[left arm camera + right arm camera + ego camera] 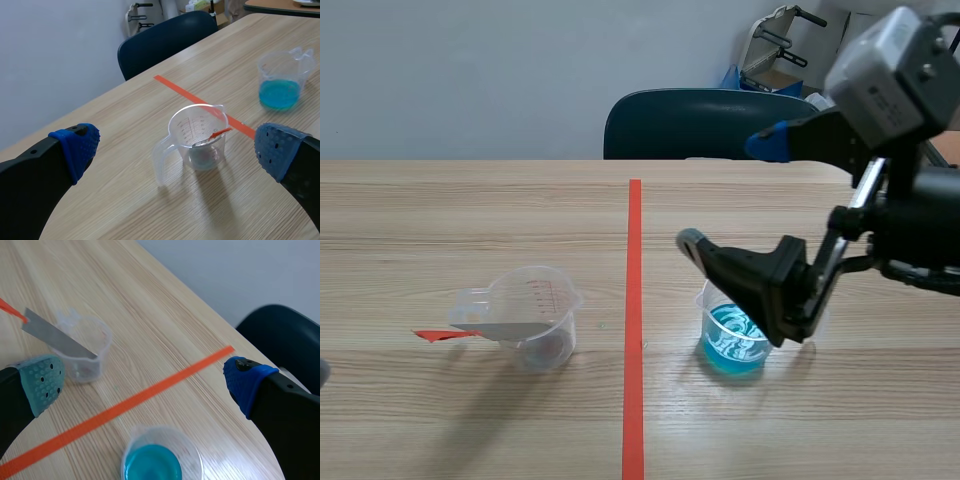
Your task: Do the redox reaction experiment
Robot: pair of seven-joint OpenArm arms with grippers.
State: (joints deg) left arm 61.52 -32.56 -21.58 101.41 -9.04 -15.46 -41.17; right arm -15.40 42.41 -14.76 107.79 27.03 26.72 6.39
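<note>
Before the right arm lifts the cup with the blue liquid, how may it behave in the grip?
The cup looks like thin clear plastic, so it may flex if squeezed hard. Its blue liquid fills only the lower part: probably light, steady against tipping, yet it could slosh if tilted.

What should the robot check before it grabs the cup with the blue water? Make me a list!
1. Right gripper fingers apart: ok, open.
2. Blue cup standing upright with liquid inside: ok.
3. Blue cup lined up between the right fingers: ok in the right wrist view.
4. Right gripper low enough to close on the cup: not yet, still too high.
5. Clear cup upright across the tape line, metal strip resting in it: ok.
6. Left gripper out of the way: ok, open, facing the clear cup.
</note>
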